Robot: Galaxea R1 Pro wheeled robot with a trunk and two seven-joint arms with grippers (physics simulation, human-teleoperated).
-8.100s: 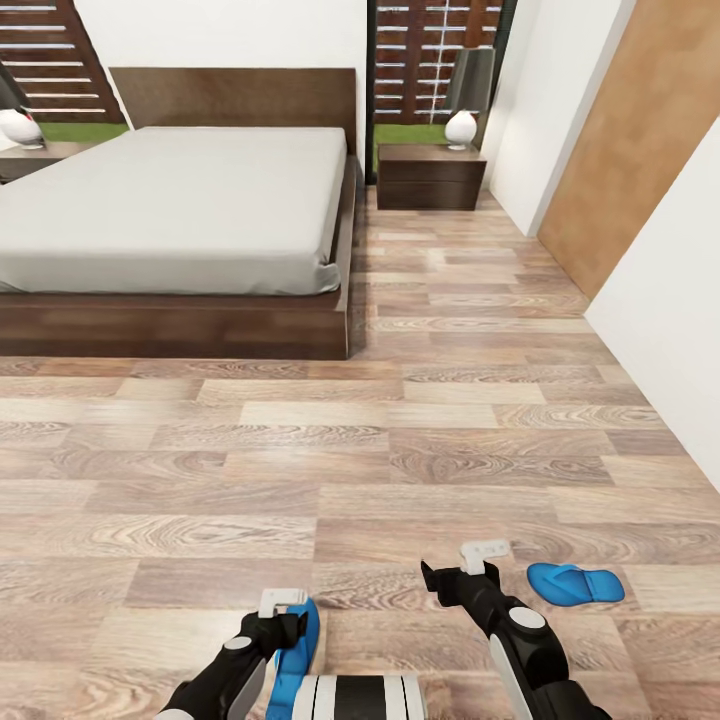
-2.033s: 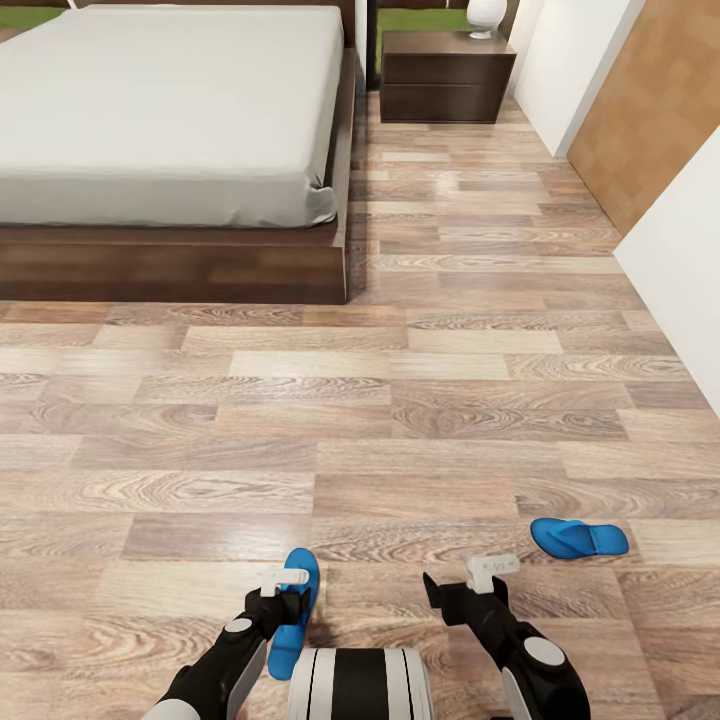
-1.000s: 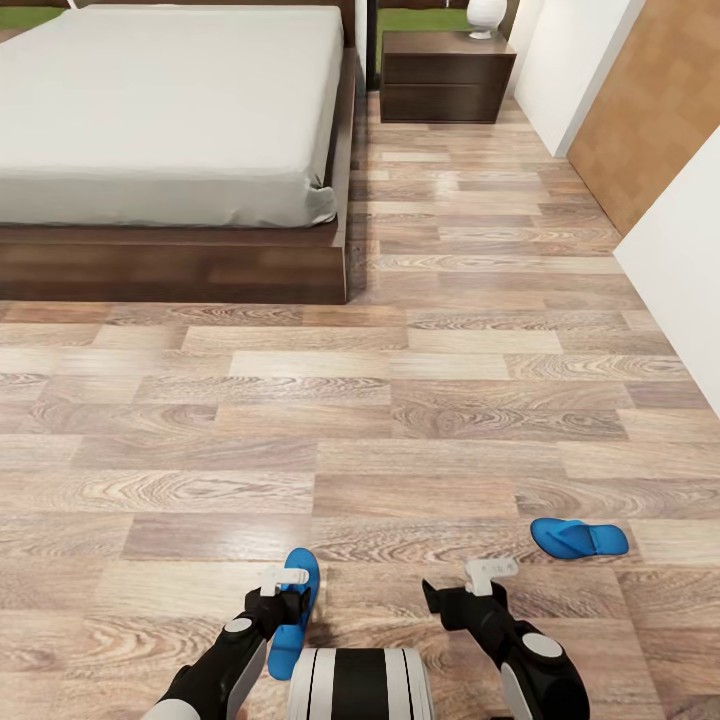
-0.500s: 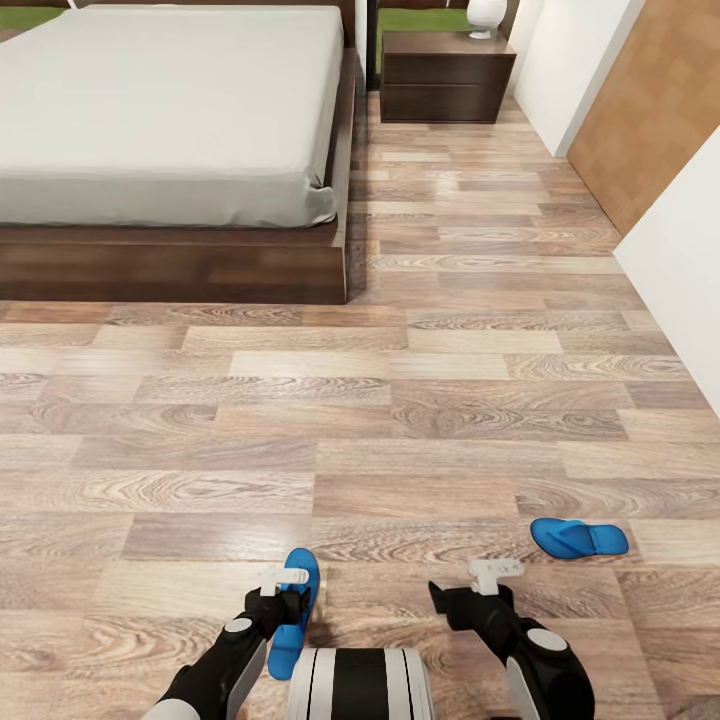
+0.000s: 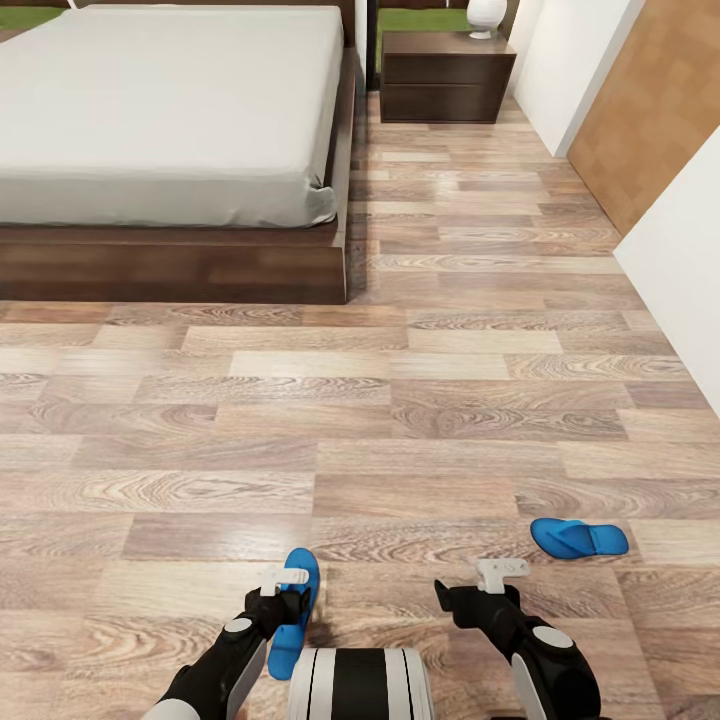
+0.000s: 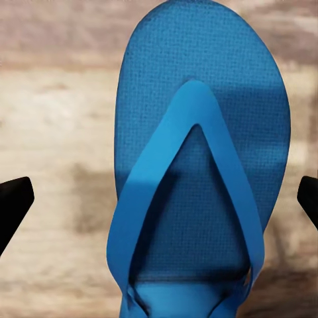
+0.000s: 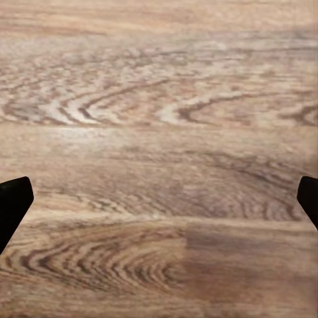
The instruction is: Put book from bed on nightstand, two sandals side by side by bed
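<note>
Two sandals lie well apart on the floor (image 5: 400, 420), far from the bed (image 5: 170, 110). Left gripper (image 6: 159, 199), jaws spread, hovers over the near sandal (image 6: 199, 165), evidently to grasp it. Right gripper (image 5: 500, 572), jaws spread and empty, sits short of the far sandal (image 5: 578, 538). Book unseen.

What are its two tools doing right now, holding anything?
Left tool: open, empty, hanging over a blue sandal.
Right tool: open, empty, above the bare floor.

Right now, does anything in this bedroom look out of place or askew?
Yes: the two blue sandals lie apart on the floor, well short of the bed. One sandal points bedward below the left tool; the other sandal lies crosswise.
</note>
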